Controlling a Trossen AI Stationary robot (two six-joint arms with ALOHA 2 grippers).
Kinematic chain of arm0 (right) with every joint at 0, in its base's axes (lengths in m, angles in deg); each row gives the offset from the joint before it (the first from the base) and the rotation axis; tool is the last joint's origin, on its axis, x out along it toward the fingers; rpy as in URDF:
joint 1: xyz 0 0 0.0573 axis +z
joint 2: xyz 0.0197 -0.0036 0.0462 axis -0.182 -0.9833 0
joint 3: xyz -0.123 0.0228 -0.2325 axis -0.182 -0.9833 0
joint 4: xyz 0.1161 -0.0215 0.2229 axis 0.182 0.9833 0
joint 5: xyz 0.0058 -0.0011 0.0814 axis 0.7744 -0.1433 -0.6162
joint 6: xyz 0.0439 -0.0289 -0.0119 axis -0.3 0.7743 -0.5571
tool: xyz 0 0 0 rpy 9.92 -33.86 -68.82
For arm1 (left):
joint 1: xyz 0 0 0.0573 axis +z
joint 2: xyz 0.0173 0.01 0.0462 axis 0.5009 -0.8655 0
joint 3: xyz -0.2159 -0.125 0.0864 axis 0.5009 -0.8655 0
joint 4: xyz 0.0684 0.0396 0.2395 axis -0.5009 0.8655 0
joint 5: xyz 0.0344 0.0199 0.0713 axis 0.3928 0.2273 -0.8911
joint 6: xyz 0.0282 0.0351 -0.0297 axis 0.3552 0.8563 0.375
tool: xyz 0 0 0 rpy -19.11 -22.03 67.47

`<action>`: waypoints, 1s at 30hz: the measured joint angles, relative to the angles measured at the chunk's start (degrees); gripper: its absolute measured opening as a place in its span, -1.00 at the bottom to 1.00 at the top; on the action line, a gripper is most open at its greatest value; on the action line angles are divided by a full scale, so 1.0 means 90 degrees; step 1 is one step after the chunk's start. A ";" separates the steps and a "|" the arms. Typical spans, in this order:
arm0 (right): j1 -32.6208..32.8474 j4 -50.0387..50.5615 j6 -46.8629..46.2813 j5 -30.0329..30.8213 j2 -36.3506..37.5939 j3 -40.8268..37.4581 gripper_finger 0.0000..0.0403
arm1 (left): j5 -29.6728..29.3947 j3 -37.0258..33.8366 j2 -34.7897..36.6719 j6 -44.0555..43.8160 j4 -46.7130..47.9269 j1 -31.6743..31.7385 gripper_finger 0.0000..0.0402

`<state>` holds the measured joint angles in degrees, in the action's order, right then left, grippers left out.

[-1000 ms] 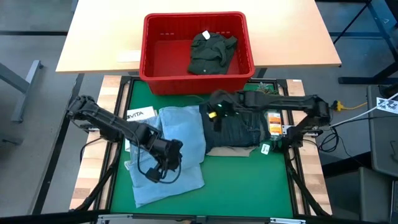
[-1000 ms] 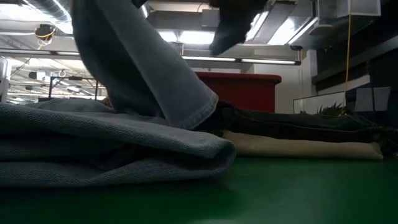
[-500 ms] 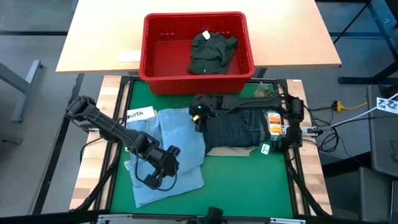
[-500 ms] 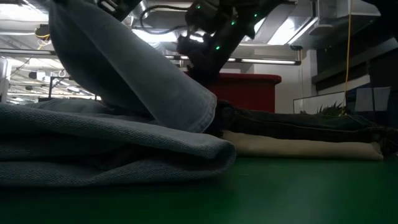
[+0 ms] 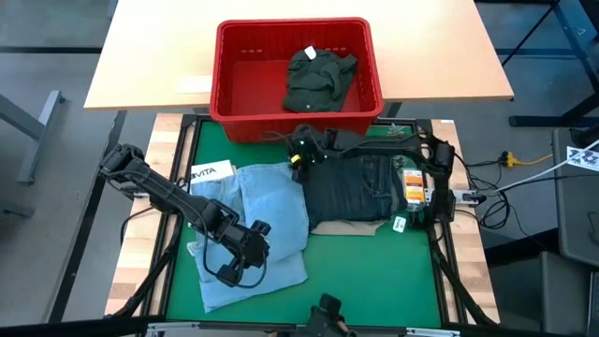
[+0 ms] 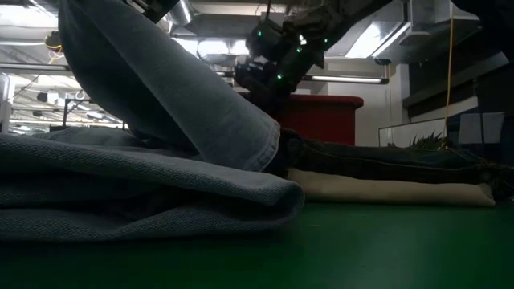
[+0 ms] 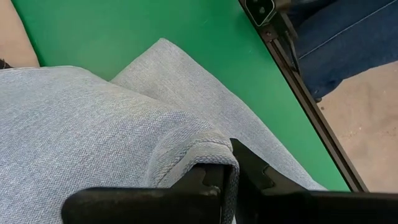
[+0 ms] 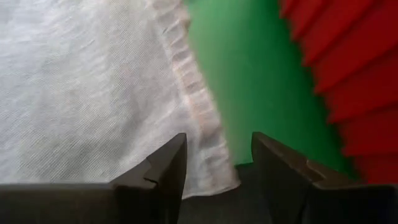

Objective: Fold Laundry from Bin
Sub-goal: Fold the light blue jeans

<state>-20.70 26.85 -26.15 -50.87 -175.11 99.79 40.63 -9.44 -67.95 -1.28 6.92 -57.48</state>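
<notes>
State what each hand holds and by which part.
The left hand is shut on the light blue jeans, pinching a folded hem edge. The right hand is open above the jeans' edge near the bin, holding nothing.

beige trousers (image 5: 351, 227) mostly hidden under jeans (image 5: 351, 192)

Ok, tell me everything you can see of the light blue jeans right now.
The light blue jeans are soft, pale denim, lying rumpled on the green mat beside the dark navy jeans. The left gripper is shut on a hemmed edge, lifting one leg off the pile. The right gripper hovers open over their far corner.
</notes>
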 joint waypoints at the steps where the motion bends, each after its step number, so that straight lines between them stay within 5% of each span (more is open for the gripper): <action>1: -0.0065 0.0082 -0.0027 -0.0336 -0.0013 -0.0002 -0.11 | 0.0000 0.0000 0.0000 0.0000 -0.0001 0.0000 -0.98; 4: -0.0145 0.0021 -0.0037 -0.0812 -0.0081 0.0005 -0.11 | 0.0000 0.0000 0.0000 0.0000 -0.0005 0.0000 -0.98; 30: -0.0121 0.0908 0.0056 -0.1227 -0.0443 0.0002 -0.11 | 0.0013 0.0000 0.0000 0.0000 -0.0030 0.0000 -0.98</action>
<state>-21.79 35.02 -25.64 -61.91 -179.10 99.81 40.74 -9.44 -67.95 -1.28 6.66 -57.48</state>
